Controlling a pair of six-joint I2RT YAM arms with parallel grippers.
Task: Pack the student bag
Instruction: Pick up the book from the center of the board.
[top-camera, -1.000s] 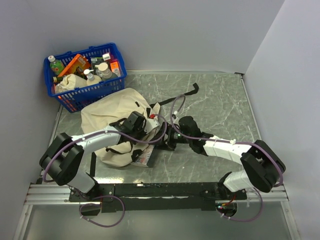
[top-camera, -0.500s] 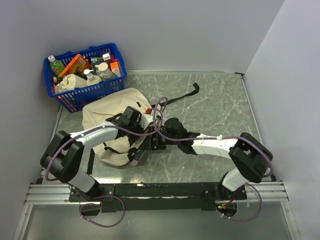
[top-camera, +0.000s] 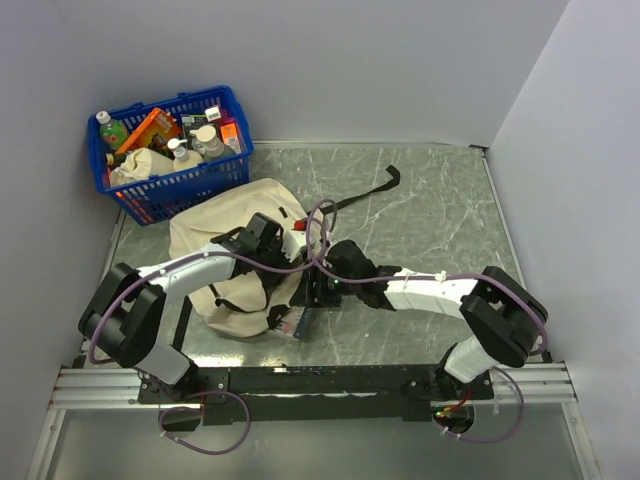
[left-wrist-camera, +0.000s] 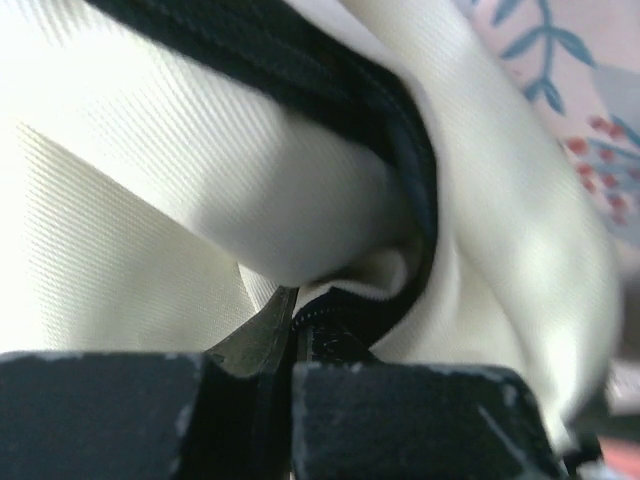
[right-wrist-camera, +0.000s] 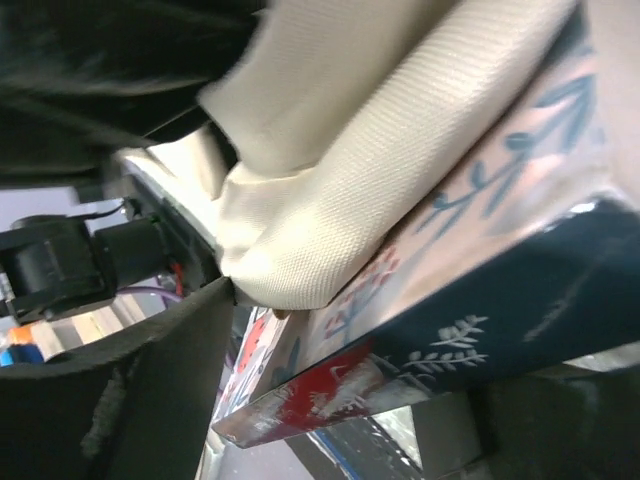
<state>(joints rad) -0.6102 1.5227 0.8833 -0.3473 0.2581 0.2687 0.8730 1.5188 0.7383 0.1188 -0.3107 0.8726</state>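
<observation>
The cream student bag (top-camera: 225, 235) lies slumped at the table's left centre. My left gripper (top-camera: 278, 250) is shut on the black zip edge (left-wrist-camera: 345, 330) of its mouth, and cream fabric (left-wrist-camera: 150, 200) fills that wrist view above the jaws (left-wrist-camera: 290, 350). A thick book (top-camera: 300, 322) with a blue spine, a red label and a pink floral cover (right-wrist-camera: 480, 300) sits tilted between the jaws of my right gripper (top-camera: 318, 290), right at the bag's mouth. In the right wrist view the gripper (right-wrist-camera: 330, 420) is closing around the book, and the bag's cloth (right-wrist-camera: 380, 150) drapes over the cover.
A blue plastic basket (top-camera: 170, 150) with bottles and packets stands at the back left, close behind the bag. A black strap (top-camera: 372, 188) trails from the bag across the middle of the marble table (top-camera: 440, 220). Grey walls close in the left, back and right sides.
My right gripper has moved down at the bag's mouth and its jaws have narrowed onto the book. The left gripper shifted slightly, still pinching the bag's edge.
</observation>
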